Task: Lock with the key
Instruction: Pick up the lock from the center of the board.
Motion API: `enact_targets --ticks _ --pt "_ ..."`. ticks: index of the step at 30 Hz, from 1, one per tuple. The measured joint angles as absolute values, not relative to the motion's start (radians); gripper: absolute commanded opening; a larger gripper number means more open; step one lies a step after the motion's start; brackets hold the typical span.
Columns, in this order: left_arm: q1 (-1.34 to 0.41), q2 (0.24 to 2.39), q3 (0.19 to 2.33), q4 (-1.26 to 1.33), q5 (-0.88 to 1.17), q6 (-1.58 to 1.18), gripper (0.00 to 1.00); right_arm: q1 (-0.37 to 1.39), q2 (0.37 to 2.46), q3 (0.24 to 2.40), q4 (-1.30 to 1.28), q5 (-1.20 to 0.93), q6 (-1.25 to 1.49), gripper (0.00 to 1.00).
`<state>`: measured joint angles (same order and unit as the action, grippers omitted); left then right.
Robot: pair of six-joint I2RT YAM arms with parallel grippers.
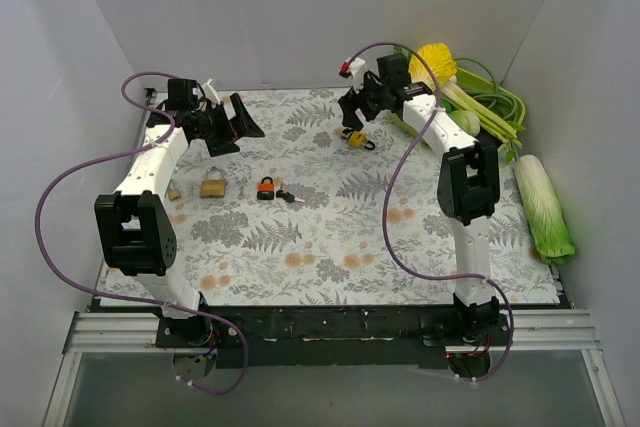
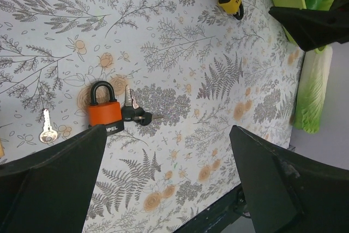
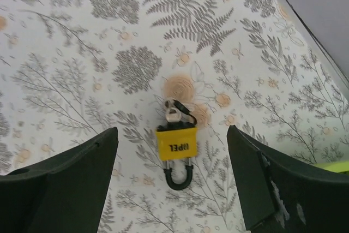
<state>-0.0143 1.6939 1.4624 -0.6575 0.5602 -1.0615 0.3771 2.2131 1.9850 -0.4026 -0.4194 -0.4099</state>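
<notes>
- The yellow padlock [image 3: 174,145] you are after lies flat on the fern-print desk [image 1: 330,237], far side, right of centre. Its dark shackle is popped up from the body. A silver key [image 3: 174,114] on a small ring sits at the end opposite the shackle, though how deep it goes in cannot be told.
- An orange padlock [image 2: 104,112] lies near the middle of the desk, its black shackle closed and black-headed keys [image 2: 135,114] touching its side. A loose silver key [image 2: 47,129] lies near it, and a brass padlock [image 1: 212,185] rests just beside it in the top view.
- Your right arm reaches to the far side with its wrist tipped down. The right gripper [image 3: 172,133] hangs over the yellow padlock, which its wrist view frames between the two fingers.
- Your left arm stretches to the far left corner. The left gripper [image 2: 168,135] is raised above the desk and looks across at the orange padlock.
- Both grippers are spread wide, released, gripping nothing and touching neither lock nor key.
</notes>
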Motion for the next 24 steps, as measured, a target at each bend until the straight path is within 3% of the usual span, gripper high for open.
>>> enact_targets --ticks 13,24 --pt "-0.014 1.694 1.462 -0.650 0.616 -1.063 0.98 0.336 2.397 2.031 -0.550 -0.368 -0.612 0.88" --pt "-0.014 1.694 1.462 -0.649 0.617 -1.063 0.98 0.344 2.429 2.051 -0.539 -0.365 -0.655 0.66"
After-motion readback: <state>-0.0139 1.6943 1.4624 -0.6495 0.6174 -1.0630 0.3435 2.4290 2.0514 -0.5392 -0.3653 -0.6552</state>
